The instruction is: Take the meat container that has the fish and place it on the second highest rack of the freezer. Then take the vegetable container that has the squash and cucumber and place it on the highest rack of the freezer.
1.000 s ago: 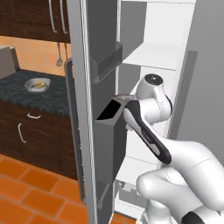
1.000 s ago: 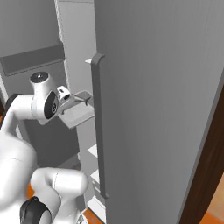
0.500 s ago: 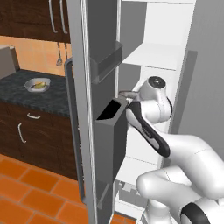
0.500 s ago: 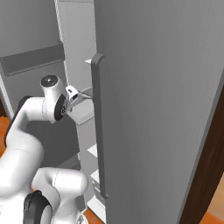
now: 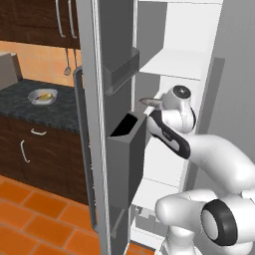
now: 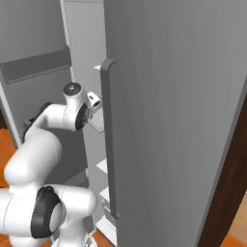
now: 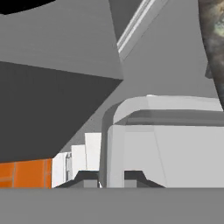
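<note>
The hand [image 7: 110,176] is clamped on the rim of a grey container [image 7: 175,131] inside the open freezer [image 5: 174,64].

Gripper [image 7: 111,178] at bottom centre, two dark finger tips [image 7: 86,177] set close together, pinching the thin upright wall of a pale grey container [image 7: 175,140]. Container has a rounded rim corner, interior light grey. Mottled grey-brown patch at upper right edge, possibly the fish [image 7: 212,39]; too cropped to be sure. Dark grey freezer door bin [image 7: 48,109] fills left. Orange floor tile [image 7: 26,173] lower left, beside white shelf edges [image 7: 83,157].
</note>
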### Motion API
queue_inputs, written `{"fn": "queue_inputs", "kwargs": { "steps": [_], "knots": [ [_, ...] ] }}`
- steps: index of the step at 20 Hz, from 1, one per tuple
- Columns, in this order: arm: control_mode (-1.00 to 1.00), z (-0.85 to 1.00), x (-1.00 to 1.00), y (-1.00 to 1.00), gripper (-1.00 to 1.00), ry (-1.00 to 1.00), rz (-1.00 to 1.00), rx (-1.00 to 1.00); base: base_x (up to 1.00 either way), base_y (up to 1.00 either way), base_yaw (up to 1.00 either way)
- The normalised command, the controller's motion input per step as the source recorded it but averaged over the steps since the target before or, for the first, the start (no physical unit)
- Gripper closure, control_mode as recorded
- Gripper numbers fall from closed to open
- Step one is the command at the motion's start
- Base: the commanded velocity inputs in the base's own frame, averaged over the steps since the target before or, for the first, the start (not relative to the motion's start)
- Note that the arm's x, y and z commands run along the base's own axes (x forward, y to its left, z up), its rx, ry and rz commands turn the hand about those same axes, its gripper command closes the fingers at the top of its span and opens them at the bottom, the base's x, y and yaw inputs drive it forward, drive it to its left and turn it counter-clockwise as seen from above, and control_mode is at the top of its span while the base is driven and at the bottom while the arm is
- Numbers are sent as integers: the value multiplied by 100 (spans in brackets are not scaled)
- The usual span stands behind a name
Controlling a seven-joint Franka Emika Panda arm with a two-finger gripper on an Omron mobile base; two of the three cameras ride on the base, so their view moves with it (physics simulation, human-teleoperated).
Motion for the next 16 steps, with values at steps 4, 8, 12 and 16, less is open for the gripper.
{"fn": "queue_inputs", "kwargs": {
  "steps": [4,8,12,16],
  "knots": [
    [-100,-26,42,-11,100,-1,-2,-1,0,0,0],
    [-100,-23,47,-6,100,0,-5,-1,0,0,0],
    [-100,0,38,-15,100,0,-3,0,0,0,0],
    [-100,0,31,-40,100,0,0,0,0,0,0]
  ]
}}
